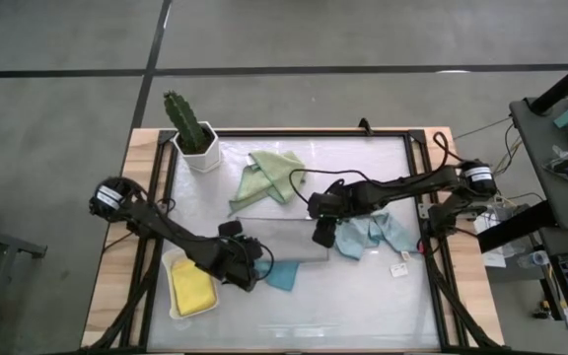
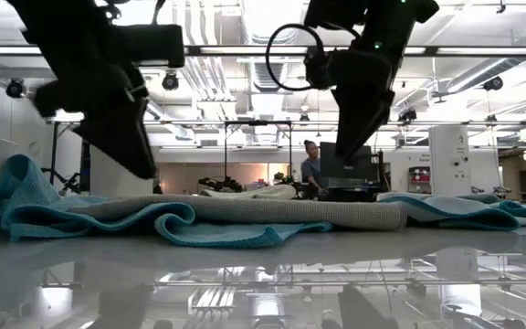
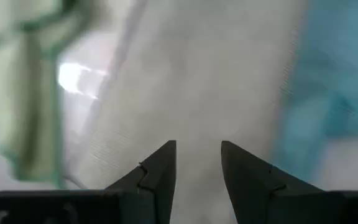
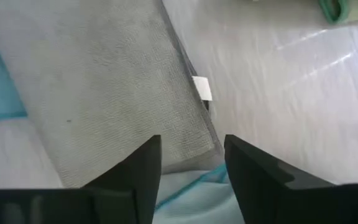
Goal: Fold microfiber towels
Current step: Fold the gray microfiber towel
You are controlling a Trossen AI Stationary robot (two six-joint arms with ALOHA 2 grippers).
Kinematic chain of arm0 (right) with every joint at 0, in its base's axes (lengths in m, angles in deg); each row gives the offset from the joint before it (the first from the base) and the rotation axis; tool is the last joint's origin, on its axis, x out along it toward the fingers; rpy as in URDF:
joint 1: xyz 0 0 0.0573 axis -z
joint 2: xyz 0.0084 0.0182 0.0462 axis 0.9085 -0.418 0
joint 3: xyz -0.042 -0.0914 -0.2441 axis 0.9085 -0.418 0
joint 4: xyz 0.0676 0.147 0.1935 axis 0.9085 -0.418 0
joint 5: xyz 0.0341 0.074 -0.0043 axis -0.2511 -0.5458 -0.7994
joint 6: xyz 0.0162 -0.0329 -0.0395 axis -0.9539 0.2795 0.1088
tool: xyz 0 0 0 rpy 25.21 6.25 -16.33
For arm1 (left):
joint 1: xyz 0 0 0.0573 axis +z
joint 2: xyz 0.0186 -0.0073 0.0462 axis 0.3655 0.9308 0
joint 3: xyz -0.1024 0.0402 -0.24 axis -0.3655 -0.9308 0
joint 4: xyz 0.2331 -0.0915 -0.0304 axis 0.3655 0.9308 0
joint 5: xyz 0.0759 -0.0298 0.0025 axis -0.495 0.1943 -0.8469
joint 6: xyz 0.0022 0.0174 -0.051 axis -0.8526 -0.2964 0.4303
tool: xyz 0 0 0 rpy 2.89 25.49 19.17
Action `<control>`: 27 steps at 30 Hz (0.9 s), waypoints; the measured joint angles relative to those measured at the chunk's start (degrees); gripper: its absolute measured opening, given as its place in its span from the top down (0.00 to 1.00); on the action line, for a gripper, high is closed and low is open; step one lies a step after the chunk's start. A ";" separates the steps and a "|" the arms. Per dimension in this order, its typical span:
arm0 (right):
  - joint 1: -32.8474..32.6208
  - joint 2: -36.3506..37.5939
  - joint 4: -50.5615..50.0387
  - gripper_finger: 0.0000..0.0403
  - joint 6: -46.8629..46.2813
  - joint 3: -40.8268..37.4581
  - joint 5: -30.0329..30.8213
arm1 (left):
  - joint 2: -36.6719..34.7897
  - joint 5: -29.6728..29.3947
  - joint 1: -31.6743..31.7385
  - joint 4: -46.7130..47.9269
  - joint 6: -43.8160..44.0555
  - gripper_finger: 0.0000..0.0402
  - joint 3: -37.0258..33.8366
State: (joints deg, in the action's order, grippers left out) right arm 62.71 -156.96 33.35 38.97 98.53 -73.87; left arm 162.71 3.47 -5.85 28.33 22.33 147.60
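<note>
- The grey microfiber towel [image 1: 282,240] lies folded into a long flat band in the middle of the glossy white tabletop [image 1: 363,306]. In the low view it shows as a thick, soft-edged roll with a rounded fold at one end.
- The teal microfiber towel [image 1: 282,276] lies partly under the grey one, near the left arm. The pale blue microfiber towel [image 1: 373,235] lies crumpled at the grey towel's right end. The sage green microfiber towel [image 1: 269,177] lies loose farther back, near a green cactus in a white pot [image 1: 193,133]. The yellow microfiber towel [image 1: 191,288] rests folded on a white rectangular tray [image 1: 173,264] at the left.
- The right gripper [image 4: 191,165] hangs over the grey towel's right end. Its fingers are parted and hold nothing; the towel's corner with its small white label [image 4: 201,88] lies just beyond them.
- The left gripper [image 3: 197,171] hovers over the grey towel's left end, fingers partly open and empty.
- Handling, as I judge it: these cloths are light, limp and napped, so they sag and drag rather than slide stiffly. A pinch at a corner or along the folded edge, taking both layers, should keep the fold. On the slick tabletop a one-sided pull may shift the whole towel.
</note>
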 joint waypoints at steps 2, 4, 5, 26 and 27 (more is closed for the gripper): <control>-1.41 0.15 0.89 0.59 0.13 -0.58 0.29 | 0.00 -4.94 0.40 -2.48 0.08 0.72 -1.42; -3.60 0.15 4.16 0.62 0.24 -1.86 0.13 | 0.07 -8.88 1.04 -5.30 0.18 0.72 -2.98; -4.82 0.15 6.82 0.63 0.25 -2.93 0.00 | 0.13 -10.08 1.40 -5.91 0.29 0.72 -3.73; -15.53 -0.01 19.10 0.66 7.47 -12.15 -3.03 | 0.07 -7.50 3.27 -20.17 -7.42 0.72 -5.99; -15.95 -0.01 19.19 0.63 7.99 -12.26 -3.06 | 0.07 -7.01 3.27 -21.64 -8.66 0.72 -5.99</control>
State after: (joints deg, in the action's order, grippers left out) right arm 46.76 -156.96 52.54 46.96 86.27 -76.93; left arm 162.77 -3.54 -2.57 6.69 13.67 141.61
